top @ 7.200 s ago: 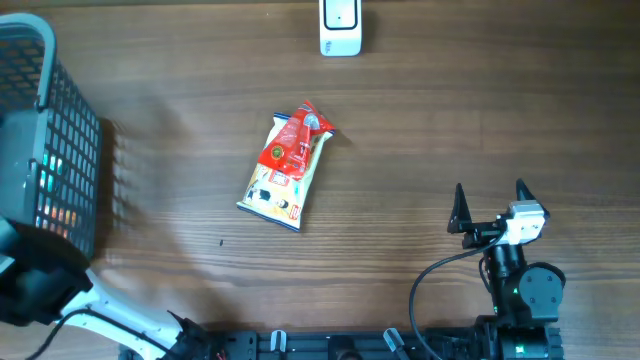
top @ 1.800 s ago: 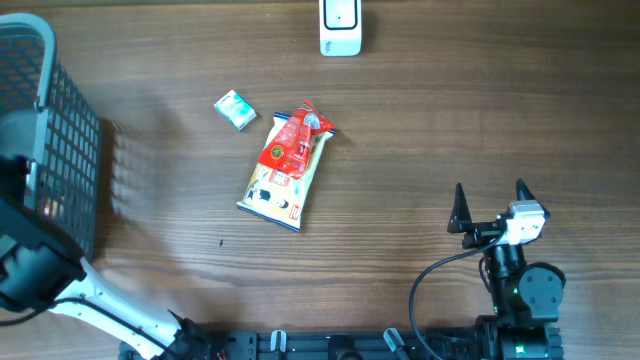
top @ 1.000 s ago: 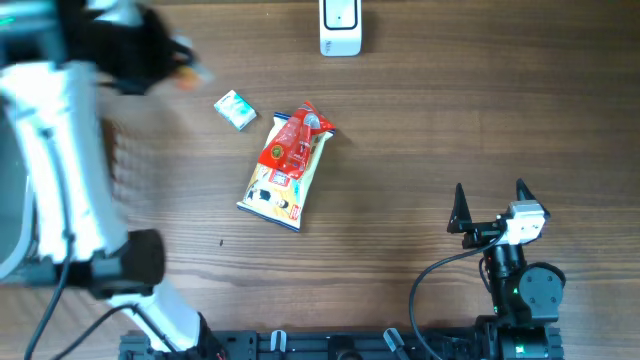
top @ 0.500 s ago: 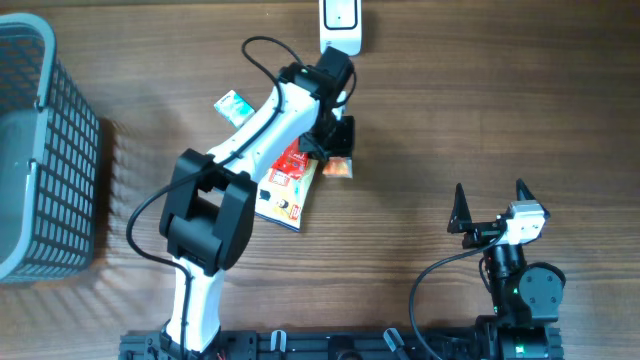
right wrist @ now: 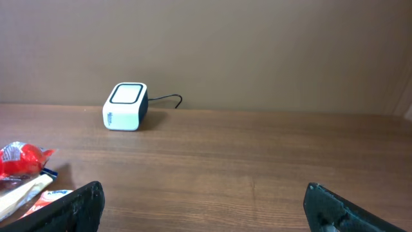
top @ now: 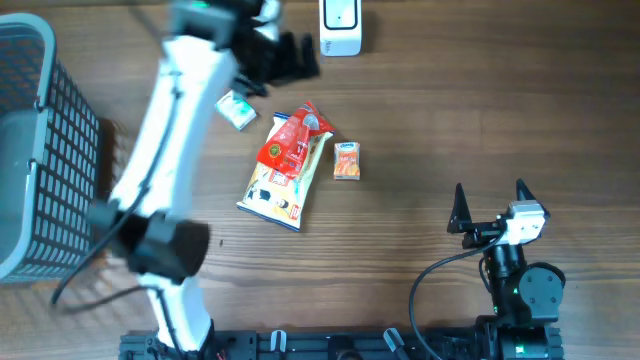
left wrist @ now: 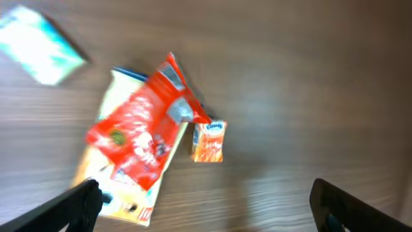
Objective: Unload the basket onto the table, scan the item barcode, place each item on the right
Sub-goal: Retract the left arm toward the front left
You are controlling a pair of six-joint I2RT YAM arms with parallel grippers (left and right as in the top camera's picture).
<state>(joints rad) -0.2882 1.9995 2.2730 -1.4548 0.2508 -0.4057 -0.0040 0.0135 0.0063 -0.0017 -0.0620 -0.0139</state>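
A brown wooden surface (top: 480,120) is carrying six things. A white scanner (top: 340,28) is standing at its far edge, and a grey mesh basket (top: 75,170) is sitting at its left edge. Near the middle a red pouch (top: 285,170) is lying on a white one. A small orange packet (top: 347,160) is lying just beside its right edge, and a small green-and-white packet (top: 237,110) is lying near its far left corner, apart from it.
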